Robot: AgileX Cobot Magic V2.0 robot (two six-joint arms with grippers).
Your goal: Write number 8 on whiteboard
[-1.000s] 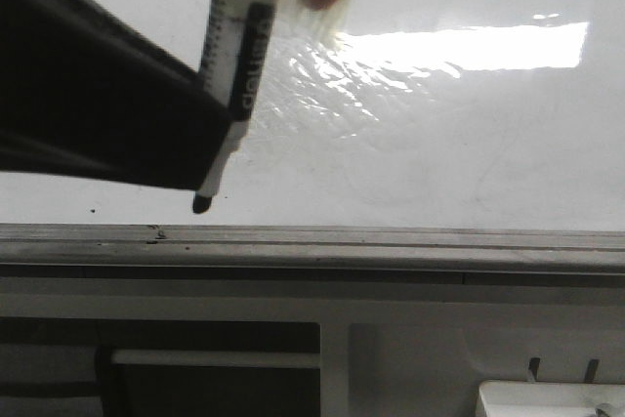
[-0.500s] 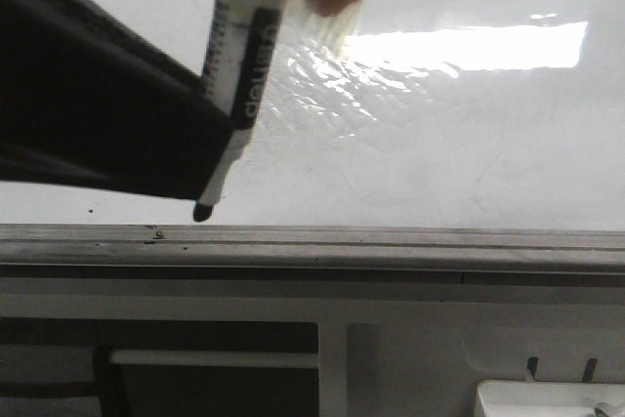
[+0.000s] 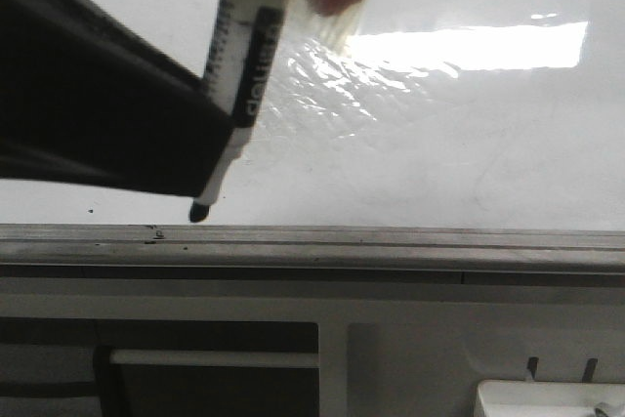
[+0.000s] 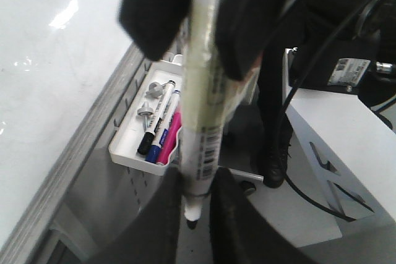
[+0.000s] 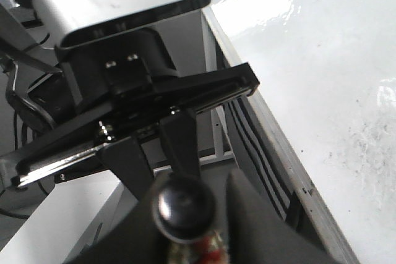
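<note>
1. Left claw [image 4: 197,234] clenched on a white marker [image 4: 201,91], the barrel clamped between its dark fingers [image 4: 162,230].
2. In the front view, marker tilted, black tip [image 3: 200,210] down, over the lowest strip of the whiteboard [image 3: 469,144] and just above its grey metal frame [image 3: 391,236]; tip touching the board or not, cannot tell.
3. Whiteboard glossy, with a bright band of glare and faint grey smudges and specks.
4. Beside the frame, a white tray [image 4: 127,148] holding spare pens [image 4: 162,134], one of them pink.
5. Right claw [image 5: 189,230] just beside the frame, a dark round knob [image 5: 182,207] between its fingers; gripped firmly or merely resting there, cannot tell.
</note>
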